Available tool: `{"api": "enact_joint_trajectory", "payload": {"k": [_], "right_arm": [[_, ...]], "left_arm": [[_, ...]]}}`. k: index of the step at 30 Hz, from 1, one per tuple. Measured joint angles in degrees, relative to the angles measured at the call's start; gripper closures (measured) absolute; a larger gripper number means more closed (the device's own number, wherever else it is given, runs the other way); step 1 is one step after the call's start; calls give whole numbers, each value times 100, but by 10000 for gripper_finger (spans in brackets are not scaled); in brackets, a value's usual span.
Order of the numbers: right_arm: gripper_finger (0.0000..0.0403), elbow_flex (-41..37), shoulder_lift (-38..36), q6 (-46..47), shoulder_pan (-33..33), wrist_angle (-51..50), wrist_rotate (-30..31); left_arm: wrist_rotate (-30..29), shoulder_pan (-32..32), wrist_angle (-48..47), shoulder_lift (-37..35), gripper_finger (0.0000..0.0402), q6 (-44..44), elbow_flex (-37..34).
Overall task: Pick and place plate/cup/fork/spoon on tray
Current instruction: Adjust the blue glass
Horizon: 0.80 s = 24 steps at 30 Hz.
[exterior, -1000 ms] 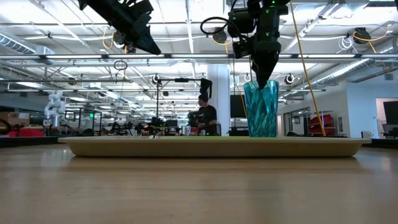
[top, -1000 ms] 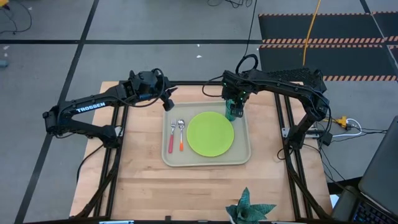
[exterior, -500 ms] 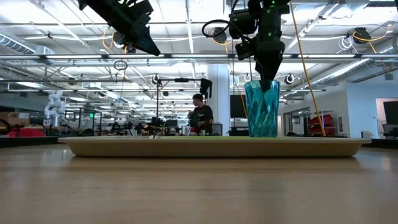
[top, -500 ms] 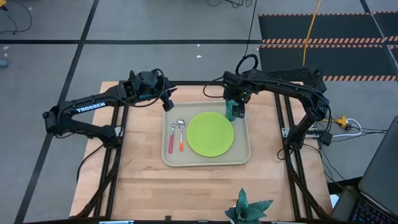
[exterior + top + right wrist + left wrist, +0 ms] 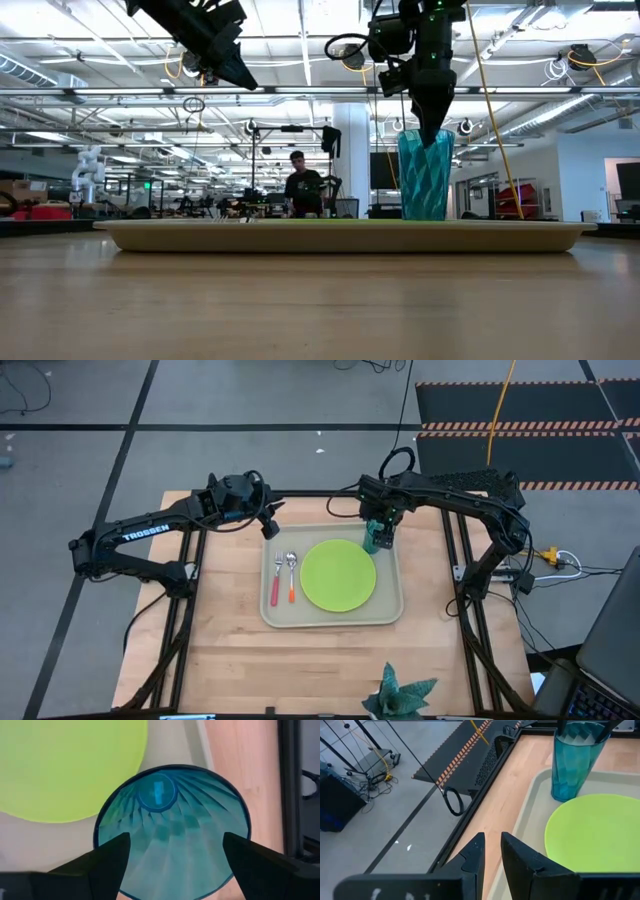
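Right gripper fingers spread wide, straddling rim of cup from directly above — no clear pad contact, nothing held. Cup upright on tray, far right corner, just beside plate; long axis vertical, so retreat is straight up. Fork and spoon on tray's left side. Left gripper waits above tray's far left corner — fingers nearly together, empty.

Over the last second the right claw has spread its fingers wide and shifted slightly sideways, its tips now at the rim of the cup, which stands upright at the tray's far right corner. In the room behind, a person has walked leftward.
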Motion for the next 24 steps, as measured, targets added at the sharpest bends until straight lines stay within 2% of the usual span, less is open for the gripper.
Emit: {"api": "enact_joint_trajectory", "payload": {"k": [3, 24], "right_arm": [[87, 0, 0, 0, 0, -8, 236], [87, 0, 0, -175, 0, -125, 267]], "left_arm": [[-2, 2, 2, 0, 334, 10, 0], [-4, 0, 133, 0, 334, 12, 0]]}}
